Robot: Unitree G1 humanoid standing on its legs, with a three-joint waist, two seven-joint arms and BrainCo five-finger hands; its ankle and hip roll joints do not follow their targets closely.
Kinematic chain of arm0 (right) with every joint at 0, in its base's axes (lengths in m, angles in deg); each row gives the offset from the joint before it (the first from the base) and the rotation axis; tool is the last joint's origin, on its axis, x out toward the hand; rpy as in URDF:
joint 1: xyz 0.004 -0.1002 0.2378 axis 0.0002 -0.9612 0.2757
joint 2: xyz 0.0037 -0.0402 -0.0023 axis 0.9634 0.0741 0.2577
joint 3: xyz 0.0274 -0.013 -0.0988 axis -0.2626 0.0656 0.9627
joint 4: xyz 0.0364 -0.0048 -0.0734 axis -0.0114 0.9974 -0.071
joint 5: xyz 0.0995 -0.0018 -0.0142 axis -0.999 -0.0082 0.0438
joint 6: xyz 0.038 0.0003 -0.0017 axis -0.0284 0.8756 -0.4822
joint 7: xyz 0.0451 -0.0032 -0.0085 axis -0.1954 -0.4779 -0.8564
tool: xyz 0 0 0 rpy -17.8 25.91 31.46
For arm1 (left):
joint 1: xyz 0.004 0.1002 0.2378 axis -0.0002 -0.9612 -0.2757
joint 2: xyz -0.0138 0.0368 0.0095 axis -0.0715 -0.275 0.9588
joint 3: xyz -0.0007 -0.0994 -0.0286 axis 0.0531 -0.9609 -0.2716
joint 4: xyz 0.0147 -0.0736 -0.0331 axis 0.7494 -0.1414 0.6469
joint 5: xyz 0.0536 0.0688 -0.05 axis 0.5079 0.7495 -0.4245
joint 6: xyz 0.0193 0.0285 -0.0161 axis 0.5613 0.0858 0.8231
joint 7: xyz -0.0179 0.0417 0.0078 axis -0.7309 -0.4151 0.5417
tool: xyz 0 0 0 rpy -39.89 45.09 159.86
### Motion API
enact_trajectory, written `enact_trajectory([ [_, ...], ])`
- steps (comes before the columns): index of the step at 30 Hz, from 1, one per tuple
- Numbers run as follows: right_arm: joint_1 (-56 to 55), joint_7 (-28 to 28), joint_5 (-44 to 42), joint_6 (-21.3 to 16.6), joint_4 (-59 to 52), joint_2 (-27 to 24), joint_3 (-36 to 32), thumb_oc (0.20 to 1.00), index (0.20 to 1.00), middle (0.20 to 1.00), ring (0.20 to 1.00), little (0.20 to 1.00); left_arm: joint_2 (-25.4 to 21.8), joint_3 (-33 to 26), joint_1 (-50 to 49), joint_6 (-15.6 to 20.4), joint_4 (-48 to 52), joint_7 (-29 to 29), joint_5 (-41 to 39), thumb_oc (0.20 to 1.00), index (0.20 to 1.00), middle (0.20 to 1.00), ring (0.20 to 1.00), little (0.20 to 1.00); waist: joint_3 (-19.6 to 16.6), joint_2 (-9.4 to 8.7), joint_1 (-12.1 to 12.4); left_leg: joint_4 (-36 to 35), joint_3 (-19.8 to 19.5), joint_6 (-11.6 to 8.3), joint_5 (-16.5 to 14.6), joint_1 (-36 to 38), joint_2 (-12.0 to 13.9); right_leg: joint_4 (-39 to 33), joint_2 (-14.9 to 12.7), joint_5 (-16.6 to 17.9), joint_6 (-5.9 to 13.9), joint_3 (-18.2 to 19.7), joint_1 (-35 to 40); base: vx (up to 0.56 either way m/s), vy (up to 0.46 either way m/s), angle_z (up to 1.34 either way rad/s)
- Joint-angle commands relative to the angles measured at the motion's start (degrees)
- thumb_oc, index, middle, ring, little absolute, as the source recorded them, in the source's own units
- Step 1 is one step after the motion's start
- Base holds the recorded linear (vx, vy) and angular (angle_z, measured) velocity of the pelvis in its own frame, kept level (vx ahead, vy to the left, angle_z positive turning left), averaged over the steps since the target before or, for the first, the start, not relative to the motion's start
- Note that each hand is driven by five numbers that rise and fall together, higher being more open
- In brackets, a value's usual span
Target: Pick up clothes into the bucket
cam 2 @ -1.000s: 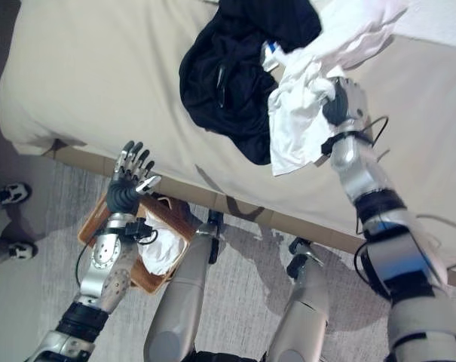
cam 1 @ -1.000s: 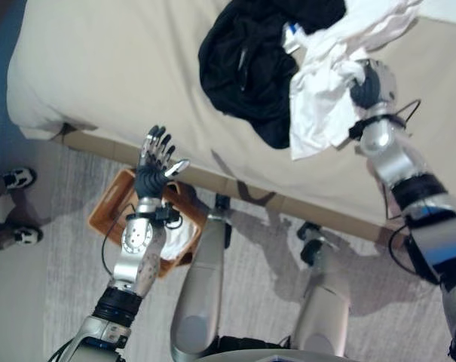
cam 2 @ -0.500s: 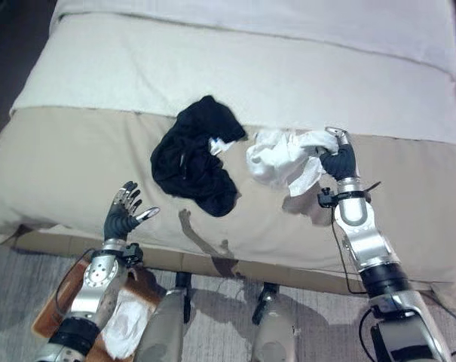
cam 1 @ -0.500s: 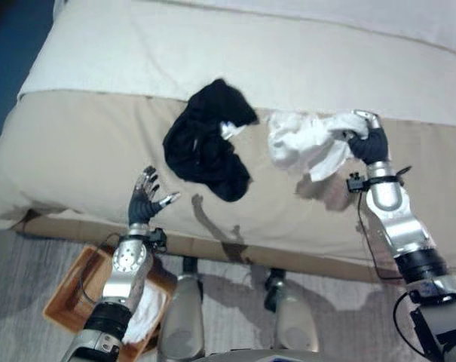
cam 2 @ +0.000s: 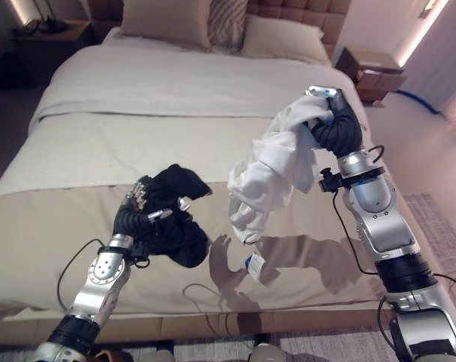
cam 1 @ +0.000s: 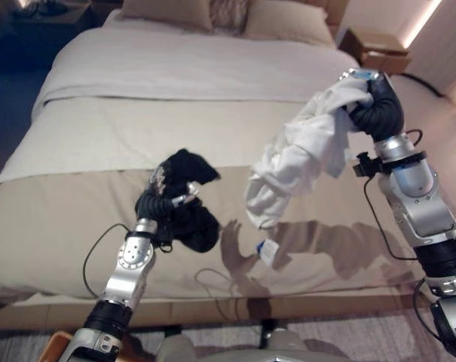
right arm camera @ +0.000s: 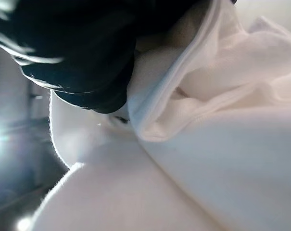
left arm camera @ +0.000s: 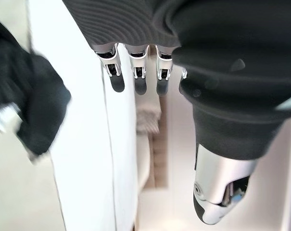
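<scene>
while clenched round a bunch of the white garment [cam 2: 269,170], right hand [cam 2: 335,121] raised well above the bed [cam 2: 99,113], toward the bed's right edge. hangs from that grasp in a long crumpled fold, its lower end off the cover, a small tag [cam 2: 255,264] lying on the bed below the hanging end. in the right wrist view, white cloth pressed close against the dark ribbed cover and wrapped by it. nearer the bed's foot and left of the white garment, the black garment [cam 2: 175,219] heaped on the tan cover of the bed. left hand [cam 2: 137,211] raised above the bed, overlapping the left side of that black heap in the head views, fingers [left arm camera: 138,77] straight and relaxed, grasping nothing; clear of the cloth. in the left wrist view, the same hand released, thumb apart from the fingers, the black garment off to one side and not between them. toward the head of the bed, pillows [cam 2: 212,23] against a padded headboard. beside the bed's right head corner, a nightstand [cam 2: 371,68]. at the bed's foot, down by the floor, a corner of an orange-brown basket [cam 1: 50,347] just showing under the left arm.
</scene>
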Motion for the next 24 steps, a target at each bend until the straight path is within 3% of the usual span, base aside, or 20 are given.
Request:
enact_trajectory([
  [1, 6.7, -1.6, -5.8, -2.3, -2.5, -1.7, 1.7, 0.2, 0.2, 0.2, 0.2, 0.2, -0.9, 3.6, 6.1, 1.9, 2.8, -1.5, 3.5, 1.0, 1.0, 1.0, 1.0, 1.0, -3.9, -0.79, 0.6, 1.0, 0.4, 0.26, 2.3, -2.1, 1.0, 2.3, -2.2, -0.8, 4.15, 2.4, 2.6, 0.04, -0.014, -0.03],
  [3, 7.2, -2.7, -6.6, -1.4, -3.5, -2.6, 3.3, 0.2, 0.2, 0.2, 0.2, 0.2, -0.2, 6.3, 10.0, 1.5, 2.9, -2.3, 2.4, 1.0, 1.0, 1.0, 1.0, 1.0, -4.6, -0.73, 0.1, 0.9, 0.6, 0.25, 2.1, -1.3, 1.2, 2.2, -2.0, -0.9, 4.13, 2.5, 3.2, 0.04, -0.015, -0.06],
  [5, 7.3, -3.6, -7.6, -0.9, -5.0, -3.6, 4.2, 0.2, 0.2, 0.2, 0.2, 0.2, 0.9, 8.0, 12.1, 1.2, 4.0, -4.9, -3.6, 1.0, 1.0, 1.0, 1.0, 1.0, -5.1, -0.62, -0.4, 0.9, 0.7, 0.27, 2.1, -0.9, 1.2, 2.2, -1.9, -1.0, 4.06, 2.8, 3.4, 0.02, -0.006, -0.07],
  [7, 6.7, -4.5, -8.8, -0.4, -5.9, -4.0, 5.0, 0.2, 0.2, 0.2, 0.2, 0.2, 2.0, 9.4, 13.5, -0.2, 5.3, -9.0, -13.6, 1.0, 1.0, 1.0, 1.0, 1.0, -5.4, -0.36, -0.7, 0.7, 1.0, 0.29, 2.1, -0.2, 1.2, 2.1, -1.7, -0.9, 4.0, 3.0, 3.7, 0.05, -0.004, -0.12],
  [8, 5.6, -5.5, -10.4, -0.2, -5.8, -3.2, 6.1, 0.2, 0.2, 0.2, 0.2, 0.2, 1.6, 11.4, 14.8, -1.7, 7.1, -14.3, -23.6, 1.0, 1.0, 1.0, 1.0, 1.0, -5.8, 0.04, -1.1, 0.2, 1.2, 0.28, 2.1, 0.5, 1.3, 1.9, -1.6, -0.8, 4.07, 3.2, 4.0, 0.04, 0.0, -0.12],
  [10, 5.6, -5.5, -10.5, -0.2, -5.8, -3.2, 6.0, 0.2, 0.2, 0.2, 0.2, 0.2, 1.6, 11.4, 14.8, -1.7, 7.0, -14.4, -23.7, 1.0, 1.0, 1.0, 1.0, 1.0, -5.8, 0.01, -1.0, 0.2, 1.2, 0.27, 2.1, 0.6, 1.3, 1.9, -1.6, -0.8, 4.07, 3.2, 4.0, 0.03, 0.003, -0.03],
  [12, 5.6, -7.3, -12.6, 0.6, -5.1, -2.2, 9.2, 0.2, 0.2, 0.2, 0.2, 0.2, 1.2, 14.3, 16.5, -5.7, 5.2, -21.9, -37.2, 1.0, 1.0, 1.0, 1.0, 1.0, -6.7, 0.48, -1.7, -0.4, 1.8, 0.24, 2.2, 1.6, 1.5, 1.5, -1.5, -0.7, 4.16, 3.8, 4.5, 0.04, 0.002, -0.07],
  [19, 7.2, -8.8, -12.9, 1.1, -3.7, -0.9, 13.3, 0.2, 0.2, 0.2, 0.2, 0.2, 0.4, 19.4, 20.7, -7.5, -1.2, -24.6, -38.4, 1.0, 1.0, 1.0, 1.0, 1.0, -7.5, 1.01, -2.7, -0.8, 2.2, 0.07, 2.3, 2.4, 1.5, 1.3, -1.3, -0.7, 4.17, 4.2, 5.0, 0.01, -0.002, -0.08],
  [24, 7.4, -9.6, -13.7, 1.5, -3.1, 1.4, 14.9, 0.2, 0.2, 0.2, 0.2, 0.2, 2.3, 20.5, 21.6, -11.4, -3.4, -27.4, -44.2, 1.0, 1.0, 1.0, 1.0, 1.0, -7.9, 1.31, -3.1, -0.6, 2.4, 0.11, 2.1, 2.7, 1.5, 1.1, -1.4, -0.6, 4.18, 4.2, 5.3, 0.0, 0.0, 0.0],
])
